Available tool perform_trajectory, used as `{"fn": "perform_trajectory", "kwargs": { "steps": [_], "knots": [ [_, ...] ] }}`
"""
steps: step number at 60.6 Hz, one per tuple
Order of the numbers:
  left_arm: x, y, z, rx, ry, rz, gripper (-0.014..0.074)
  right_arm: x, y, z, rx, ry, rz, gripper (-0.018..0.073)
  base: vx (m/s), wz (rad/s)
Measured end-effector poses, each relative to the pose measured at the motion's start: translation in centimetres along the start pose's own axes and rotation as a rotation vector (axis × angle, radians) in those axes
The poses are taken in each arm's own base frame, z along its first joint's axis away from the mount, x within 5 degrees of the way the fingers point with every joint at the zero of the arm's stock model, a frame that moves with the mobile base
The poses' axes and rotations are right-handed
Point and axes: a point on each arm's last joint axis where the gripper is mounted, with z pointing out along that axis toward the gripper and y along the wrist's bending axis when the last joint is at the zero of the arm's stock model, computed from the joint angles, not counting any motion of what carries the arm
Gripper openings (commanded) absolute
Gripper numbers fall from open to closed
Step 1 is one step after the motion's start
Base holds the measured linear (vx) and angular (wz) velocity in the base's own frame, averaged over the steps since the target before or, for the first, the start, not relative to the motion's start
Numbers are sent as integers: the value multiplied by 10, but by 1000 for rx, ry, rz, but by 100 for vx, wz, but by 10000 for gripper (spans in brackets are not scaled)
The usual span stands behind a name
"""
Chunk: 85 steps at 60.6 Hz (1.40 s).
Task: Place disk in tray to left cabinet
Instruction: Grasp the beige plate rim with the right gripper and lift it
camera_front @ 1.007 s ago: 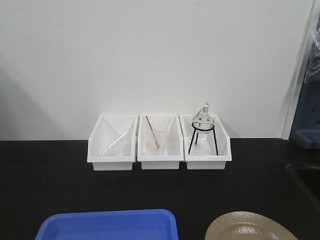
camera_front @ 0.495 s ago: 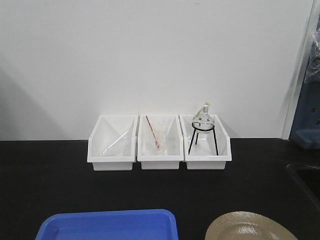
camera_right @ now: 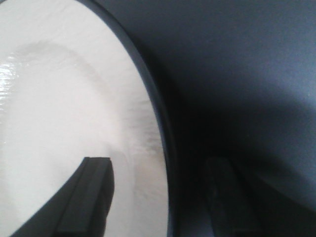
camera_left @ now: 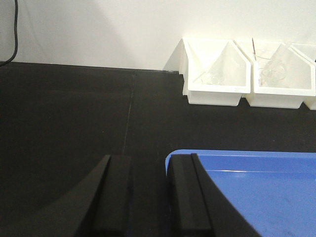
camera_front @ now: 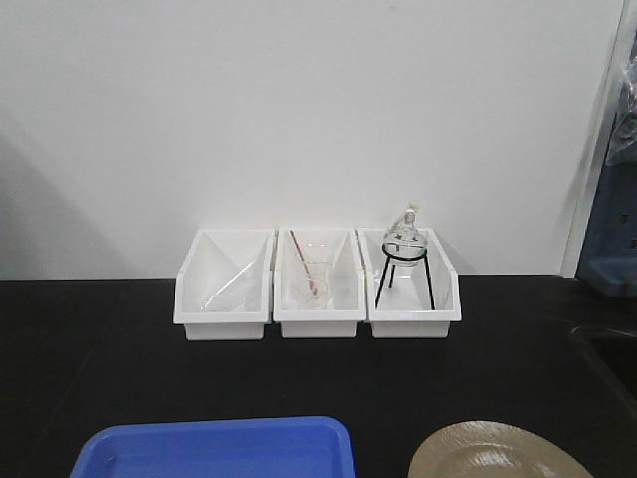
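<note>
Nothing has moved in the front view over the last second: tray (camera_front: 214, 445), disk (camera_front: 488, 453) and the three white bins (camera_front: 317, 289) sit exactly as before.

Tray is at the lower edge of that frame, left of centre, with its near part cut off. Disk is at lower right, on the black counter (camera_front: 100, 349), apart from the tray, and only its far arc shows.

Left gripper (camera_left: 148, 197) is at the bottom of the left wrist view, jaws parted by a narrow gap with bare counter showing between them. The right-hand finger (camera_left: 187, 192) covers the tray's (camera_left: 256, 182) left corner. Can't tell whether it touches the rim.

Right gripper (camera_right: 155, 197) is spread wide across the disk's (camera_right: 59, 98) black rim: one finger (camera_right: 91, 197) over the pale plate face, the other over dark counter outside the rim. That outer finger is blurred and nearly lost in shadow. Contact with the plate can't be judged.

Right bin holds a round flask on a black tripod (camera_front: 403, 254). Middle bin holds clear glassware with a red rod. Left bin's clear contents are hard to make out.
</note>
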Motion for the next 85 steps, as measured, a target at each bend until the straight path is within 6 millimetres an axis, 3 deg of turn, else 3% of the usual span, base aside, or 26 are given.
{"fn": "perform_trajectory", "kwargs": {
  "steps": [36, 45, 64, 85],
  "knots": [
    [0, 0, 0, 0, 0, 0, 334, 0, -2, 9, 18, -6, -1, 418, 0, 0],
    [0, 0, 0, 0, 0, 0, 334, -1, -1, 10, 15, -7, -20, 335, 0, 0],
    [0, 0, 0, 0, 0, 0, 334, -3, 3, 8, -6, -22, -30, -15, 0, 0],
    [0, 0, 0, 0, 0, 0, 334, -7, 13, -25, -111, -67, -52, -6, 0, 0]
  ]
}}
